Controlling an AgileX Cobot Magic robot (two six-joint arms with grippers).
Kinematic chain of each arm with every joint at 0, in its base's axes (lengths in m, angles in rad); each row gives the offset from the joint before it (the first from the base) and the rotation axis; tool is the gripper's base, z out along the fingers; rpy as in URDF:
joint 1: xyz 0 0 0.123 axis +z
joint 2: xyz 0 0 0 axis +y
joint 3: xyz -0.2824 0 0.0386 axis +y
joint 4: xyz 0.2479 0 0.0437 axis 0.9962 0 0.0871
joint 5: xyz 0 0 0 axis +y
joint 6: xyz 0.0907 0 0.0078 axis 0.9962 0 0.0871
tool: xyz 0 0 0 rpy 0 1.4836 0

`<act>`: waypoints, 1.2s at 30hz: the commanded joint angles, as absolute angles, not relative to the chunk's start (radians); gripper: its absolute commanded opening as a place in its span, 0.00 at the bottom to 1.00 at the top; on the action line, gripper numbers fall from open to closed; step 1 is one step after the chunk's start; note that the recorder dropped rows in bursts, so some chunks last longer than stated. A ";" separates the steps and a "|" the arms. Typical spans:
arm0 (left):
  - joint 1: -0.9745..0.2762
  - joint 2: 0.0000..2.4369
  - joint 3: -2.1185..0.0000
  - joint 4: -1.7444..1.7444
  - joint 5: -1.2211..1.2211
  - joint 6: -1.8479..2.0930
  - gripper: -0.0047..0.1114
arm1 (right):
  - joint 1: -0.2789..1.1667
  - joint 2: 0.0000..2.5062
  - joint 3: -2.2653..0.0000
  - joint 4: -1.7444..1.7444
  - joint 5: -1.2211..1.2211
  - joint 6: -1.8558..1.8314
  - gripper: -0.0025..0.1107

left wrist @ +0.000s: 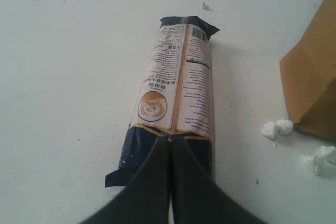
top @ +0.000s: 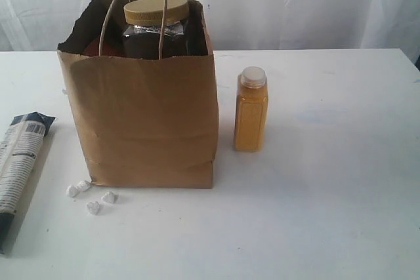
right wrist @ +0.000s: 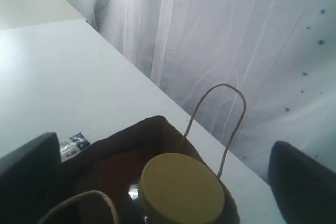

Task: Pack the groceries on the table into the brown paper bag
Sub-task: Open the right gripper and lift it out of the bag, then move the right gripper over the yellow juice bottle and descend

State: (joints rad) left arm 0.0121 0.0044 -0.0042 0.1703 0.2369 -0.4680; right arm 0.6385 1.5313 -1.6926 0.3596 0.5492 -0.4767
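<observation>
Stock on table (top: pixel 328 214), as I read it from my console.

- Item: brown paper bag (top: pixel 147 122), upright, mouth open. The gold-lidded clear nut jar (top: pixel 156 27) stands inside, its lid above the rim.
- Item: orange bottle (top: pixel 251 113), upright, just beside the bag on its right, not touching.
- Item: long blue-white package (top: pixel 20 155), lying flat at the left, near the bag but apart from it.
- Item: white lumps (top: pixel 94 207), loose by the bag's front left corner.
- Right gripper (right wrist: pixel 165 140): spread wide above the jar lid, holding nothing.
- Left gripper (left wrist: pixel 170 142): pressed together, tips over the package's dark end (contact I cannot confirm).

Handling note, my judgement: the package looks next. I would part the left jaws first and straddle its narrow width near the middle so it does not droop. Then I would feed it into the bag end-first beside the jar.
</observation>
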 commanded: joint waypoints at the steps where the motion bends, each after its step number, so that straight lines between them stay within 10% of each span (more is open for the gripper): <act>1: 0.007 0.000 0.000 0.169 0.236 -0.467 0.04 | 0.638 1.468 -1.702 0.296 0.582 -0.327 0.95; 16: 0.007 0.000 0.000 0.169 0.236 -0.467 0.04 | 0.638 1.480 -1.702 -0.790 0.993 0.333 0.63; 31: 0.007 0.000 0.000 0.169 0.236 -0.467 0.04 | 0.544 1.715 -1.615 -0.701 0.977 0.475 0.05; 36: 0.007 0.000 0.000 0.169 0.236 -0.467 0.04 | 0.381 1.762 -1.615 -0.234 0.958 0.311 0.02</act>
State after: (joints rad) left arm 0.0121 0.0044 -0.0042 0.1703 0.2369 -0.4680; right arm 0.4670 1.7430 -1.6175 -0.4817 0.9519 0.4249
